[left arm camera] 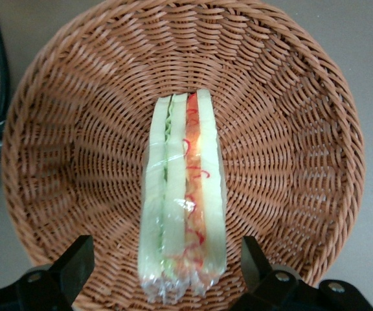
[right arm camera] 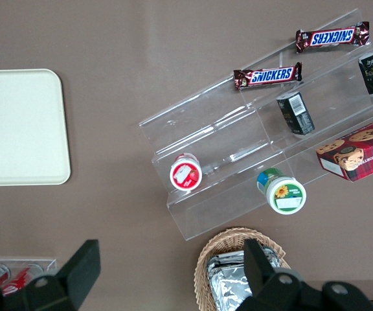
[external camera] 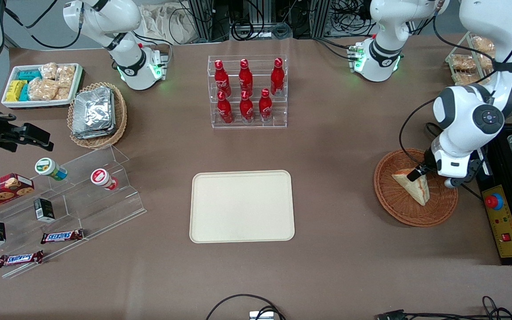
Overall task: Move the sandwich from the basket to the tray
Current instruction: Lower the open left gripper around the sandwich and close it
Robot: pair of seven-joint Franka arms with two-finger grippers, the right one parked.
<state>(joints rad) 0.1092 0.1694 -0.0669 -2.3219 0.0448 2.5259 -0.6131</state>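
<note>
Front view: triangular sandwich [external camera: 413, 186] of pale bread, lying in round, shallow, reddish-brown woven wicker basket [external camera: 394, 202] toward the working arm's end of brown desk [external camera: 336, 146]. Seen close in left wrist view: sandwich [left arm camera: 183, 194] wrapped in clear glossy film, cut edge up, layered in pale bread, green filling and a red-orange stripe; tight radial weave of basket [left arm camera: 290, 129] all round it, rim rising in a smooth curve. Flat cream rectangular tray [external camera: 242, 206] with rounded corners and low rim at mid-desk, well apart from basket. Clear acrylic tiered rack [external camera: 249, 91] with six glossy red bottles farther from the camera than tray. Toward the parked arm's end: lighter tan wicker basket [external camera: 122, 110] stacked with crinkled silver foil packets, white bin [external camera: 42, 84] of bagged snacks beside it, and stepped clear acrylic stand [external camera: 74, 200] with two lidded cups, small dark boxes and Snickers bars.

White left arm bent sharply at the elbow joint, forearm dropping steeply toward basket. Left gripper [external camera: 420, 171] pointing down at the sandwich's wider end, still a little above it. In left wrist view, black fingertips [left arm camera: 76, 259] spread wide, one on each side of the wedge, clear of the film; jaws open, holding nothing
</note>
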